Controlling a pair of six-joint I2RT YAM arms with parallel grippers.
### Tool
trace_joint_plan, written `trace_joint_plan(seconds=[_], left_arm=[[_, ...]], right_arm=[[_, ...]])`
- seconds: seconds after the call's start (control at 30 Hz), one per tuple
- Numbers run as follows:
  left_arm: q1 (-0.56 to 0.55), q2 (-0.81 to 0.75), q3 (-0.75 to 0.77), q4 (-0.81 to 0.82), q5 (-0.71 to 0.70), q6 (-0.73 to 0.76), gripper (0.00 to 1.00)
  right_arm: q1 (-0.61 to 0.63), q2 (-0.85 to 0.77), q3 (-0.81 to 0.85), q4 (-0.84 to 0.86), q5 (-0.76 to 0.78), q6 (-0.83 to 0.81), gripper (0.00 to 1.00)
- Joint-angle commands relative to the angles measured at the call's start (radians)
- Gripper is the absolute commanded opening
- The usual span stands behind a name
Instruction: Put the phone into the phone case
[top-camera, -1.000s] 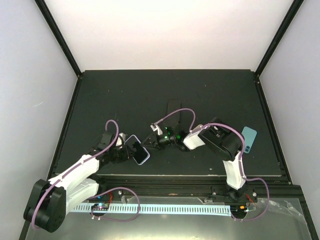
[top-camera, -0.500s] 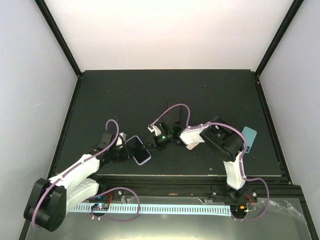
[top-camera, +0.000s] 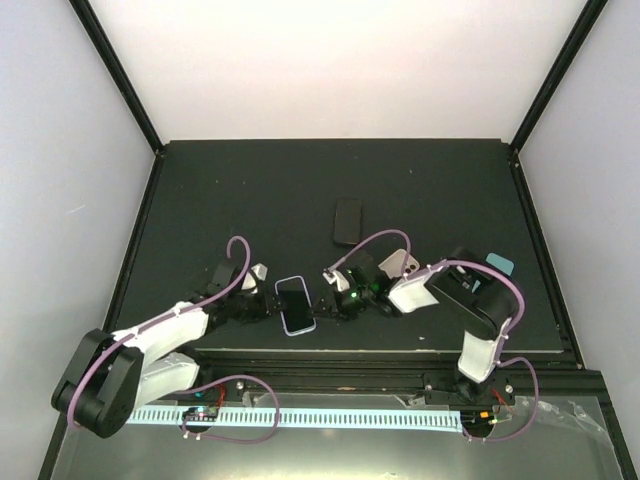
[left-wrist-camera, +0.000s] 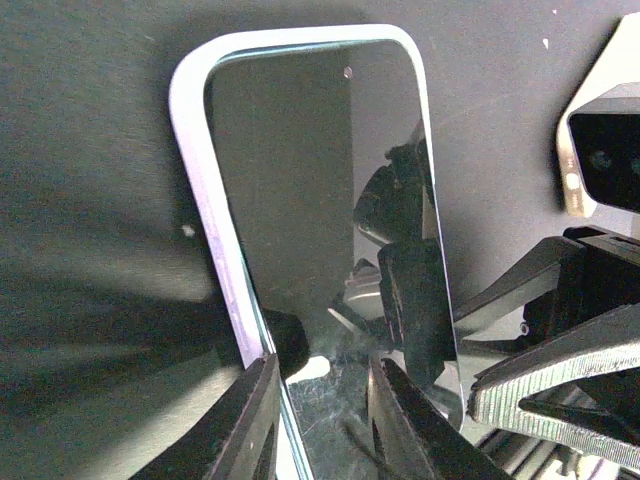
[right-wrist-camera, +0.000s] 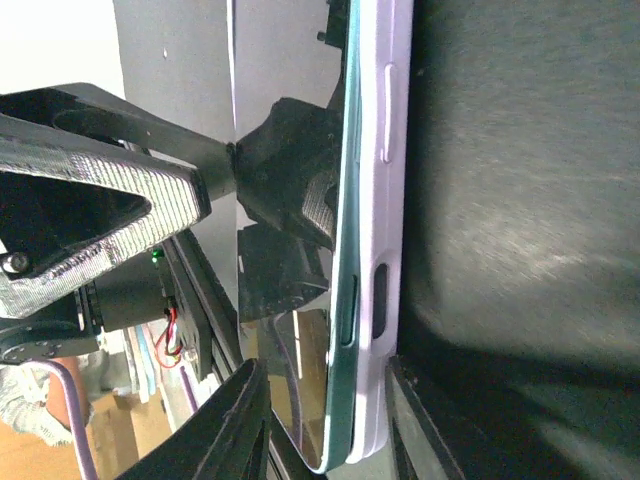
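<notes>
Your left pincer (top-camera: 268, 306) and right pincer (top-camera: 322, 304) are each nipped narrowly onto opposite edges of the phone (top-camera: 296, 306). It sits only partly in its lilac case (left-wrist-camera: 205, 200) near the desk's (top-camera: 250, 190) front edge, with open room behind. Only the wrist views show a finger on either face. Count: two arms, one partly cased phone, one black phone or case (top-camera: 348, 221), one pale phone-shaped item (top-camera: 400, 263), one teal case (top-camera: 499, 263), half hidden.
</notes>
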Motion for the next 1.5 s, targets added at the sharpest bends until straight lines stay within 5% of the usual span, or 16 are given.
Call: trace_joint_plan(seconds=[0.0,0.3,0.6,0.7,0.87,1.07,1.47], left_arm=[[-0.038,0.051,0.029,0.092,0.053,-0.049,0.29],[-0.038,0.007,0.033,-0.052,-0.032,-0.012,0.48],[-0.038,0.052,0.005,0.047,0.02,-0.021,0.41],[-0.038,0.048,-0.005,0.045,0.007,-0.017,0.37],[-0.038,0.028,-0.033,0.08,0.034,-0.041,0.34],[-0.038,-0.029,-0.026,0.056,0.039,-0.045,0.34],[-0.034,-0.108,-0.011,-0.057,-0.034,-0.009,0.43]], right_arm=[[-0.02,-0.081,-0.045,0.021,0.077,0.008,0.34],[-0.017,-0.086,-0.034,-0.002,0.127,0.025,0.43],[0.035,-0.006,0.072,-0.086,0.155,-0.016,0.48],[0.038,-0.008,0.046,0.031,0.13,0.045,0.47],[0.037,0.024,-0.087,0.568,0.061,0.35,0.47],[0.036,0.137,-0.093,0.904,0.051,0.534,0.46],[0.038,0.098,-0.099,0.818,0.036,0.462,0.46]])
